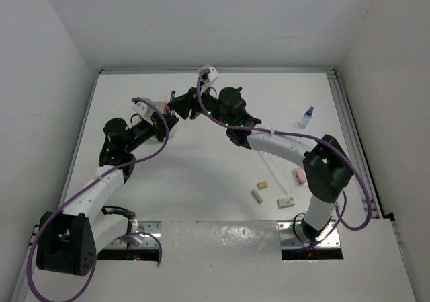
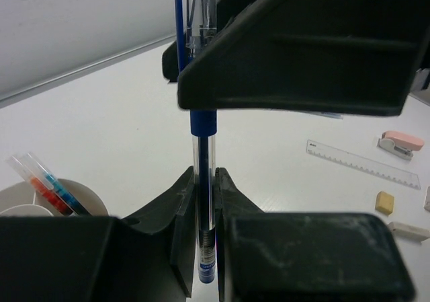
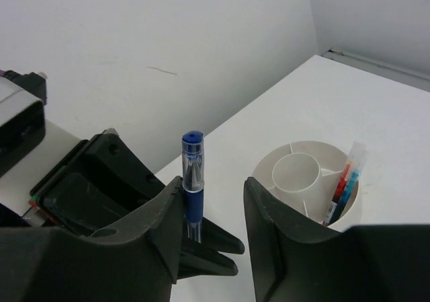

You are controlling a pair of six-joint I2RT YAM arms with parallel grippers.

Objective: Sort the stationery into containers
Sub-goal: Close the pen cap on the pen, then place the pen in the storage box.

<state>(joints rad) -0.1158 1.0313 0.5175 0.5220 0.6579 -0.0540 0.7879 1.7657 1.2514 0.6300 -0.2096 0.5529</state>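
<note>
My left gripper (image 2: 204, 181) is shut on a blue pen (image 2: 203, 134) and holds it upright. My right gripper (image 3: 212, 189) is open around the pen's capped top (image 3: 193, 174), which rests against its left finger. The white round tub (image 3: 295, 155) stands beneath both grippers, with red and blue pens (image 3: 344, 181) in one outer compartment; it also shows in the left wrist view (image 2: 87, 193). In the top view both grippers (image 1: 171, 114) meet at the far left-centre, over the tub (image 1: 161, 106), which is mostly hidden.
At right lie a clear ruler (image 2: 363, 164), a pink stapler (image 1: 300, 175), a tan eraser (image 1: 263, 184), a white eraser (image 1: 256, 196) and another white piece (image 1: 287, 200). A blue-capped bottle (image 1: 307, 117) stands far right. Walls close the back and sides.
</note>
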